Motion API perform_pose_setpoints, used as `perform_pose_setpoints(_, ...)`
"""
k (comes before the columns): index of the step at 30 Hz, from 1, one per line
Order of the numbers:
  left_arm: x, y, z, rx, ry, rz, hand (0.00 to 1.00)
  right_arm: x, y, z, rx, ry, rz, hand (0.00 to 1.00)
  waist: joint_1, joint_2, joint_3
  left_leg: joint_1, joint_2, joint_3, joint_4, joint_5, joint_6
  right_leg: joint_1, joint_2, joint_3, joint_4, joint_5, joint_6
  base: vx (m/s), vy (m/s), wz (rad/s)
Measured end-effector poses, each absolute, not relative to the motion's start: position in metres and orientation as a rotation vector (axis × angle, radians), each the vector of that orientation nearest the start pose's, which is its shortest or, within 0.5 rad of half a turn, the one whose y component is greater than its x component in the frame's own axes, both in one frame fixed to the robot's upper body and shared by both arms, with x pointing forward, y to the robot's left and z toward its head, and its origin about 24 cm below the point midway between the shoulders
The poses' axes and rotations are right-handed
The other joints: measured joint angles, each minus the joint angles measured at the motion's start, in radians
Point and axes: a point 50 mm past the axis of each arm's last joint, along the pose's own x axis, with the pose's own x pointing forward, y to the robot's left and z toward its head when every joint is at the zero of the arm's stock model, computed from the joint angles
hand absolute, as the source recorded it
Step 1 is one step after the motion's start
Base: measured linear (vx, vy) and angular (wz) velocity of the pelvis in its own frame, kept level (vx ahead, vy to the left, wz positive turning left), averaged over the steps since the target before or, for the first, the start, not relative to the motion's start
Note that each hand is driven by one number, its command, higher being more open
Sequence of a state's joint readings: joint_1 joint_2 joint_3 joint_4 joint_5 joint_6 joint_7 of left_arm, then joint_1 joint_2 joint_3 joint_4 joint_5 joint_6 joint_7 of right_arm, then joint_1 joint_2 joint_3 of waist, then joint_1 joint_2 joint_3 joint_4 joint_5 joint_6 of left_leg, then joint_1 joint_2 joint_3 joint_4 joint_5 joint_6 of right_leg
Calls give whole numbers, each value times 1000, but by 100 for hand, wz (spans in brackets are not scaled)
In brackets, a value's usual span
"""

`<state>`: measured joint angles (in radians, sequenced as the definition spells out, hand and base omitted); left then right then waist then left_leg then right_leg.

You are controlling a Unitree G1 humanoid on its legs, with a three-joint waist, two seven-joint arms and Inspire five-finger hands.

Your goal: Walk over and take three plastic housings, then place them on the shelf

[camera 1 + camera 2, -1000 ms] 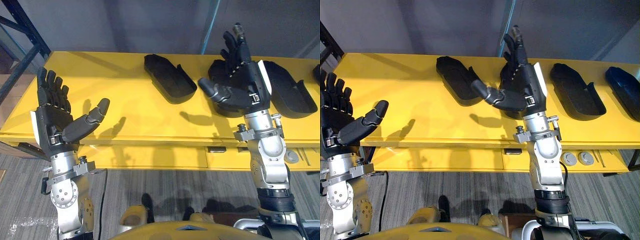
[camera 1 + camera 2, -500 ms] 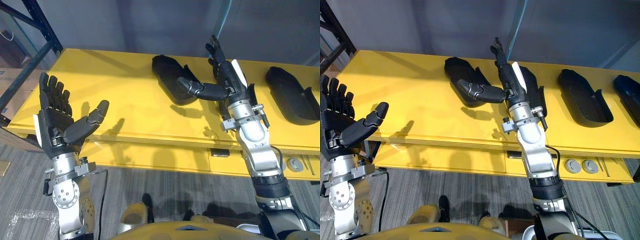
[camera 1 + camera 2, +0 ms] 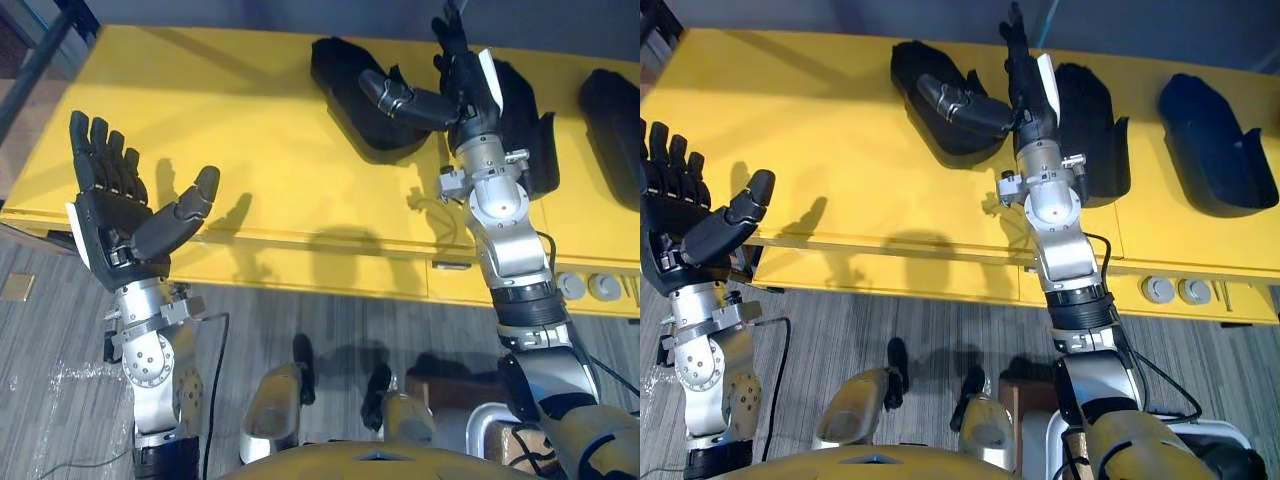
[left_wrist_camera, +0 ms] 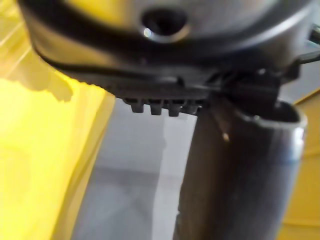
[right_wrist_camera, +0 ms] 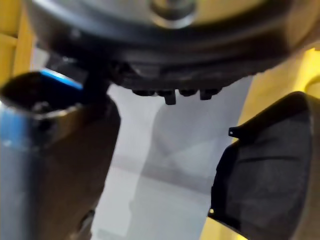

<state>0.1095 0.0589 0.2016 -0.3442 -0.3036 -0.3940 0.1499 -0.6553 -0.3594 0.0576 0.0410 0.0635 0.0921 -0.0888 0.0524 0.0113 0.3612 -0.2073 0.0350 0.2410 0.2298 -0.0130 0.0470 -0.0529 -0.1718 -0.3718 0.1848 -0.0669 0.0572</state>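
Plastic housings [image 3: 1210, 140] all lie on the yellow tabletop [image 3: 820, 150], none taken; right hand [image 3: 1032, 100], fingers [image 3: 1018, 50] spread, reaches between two; left hand [image 3: 680, 230] hovers open, empty.

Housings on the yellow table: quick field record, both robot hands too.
table: yellow
left housing: dark, right thumb above it
middle housing: dark, just beside right robot hand
right housing: dark, untouched
right robot hand: open, stretched out between left and middle housings, gripping nothing
left robot hand: open, empty, at table's front edge
housings taken: none yet
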Motion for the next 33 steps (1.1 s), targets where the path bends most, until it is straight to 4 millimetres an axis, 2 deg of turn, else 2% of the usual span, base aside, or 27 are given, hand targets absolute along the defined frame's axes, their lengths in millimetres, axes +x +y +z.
perform_pose_setpoints(6, 203, 222, 132, -204, -652, 358, 100, 338, -159, 226, -305, -522, 24, 100, -1, 2, 12, 0, -5, -1, 2, 0, 0, -4, -6, 3, 8, -6, 3, 0, 0, 0)
perform_pose_setpoints(22, 197, 223, 125, -154, -610, 290, 100, 343, -169, 217, -391, -373, -10, 100, -3, -1, 39, 2, -3, -3, 11, -3, -5, -2, -5, 14, 7, -3, 8, -1, -3, -1)
perform_pose_setpoints(33, 198, 219, 124, -126, -597, 220, 100, 345, -162, 208, -403, -285, 149, 100, -3, -1, 39, 8, 8, 2, 12, -6, -9, 0, 1, 19, 6, -3, 8, -1, -3, -1)
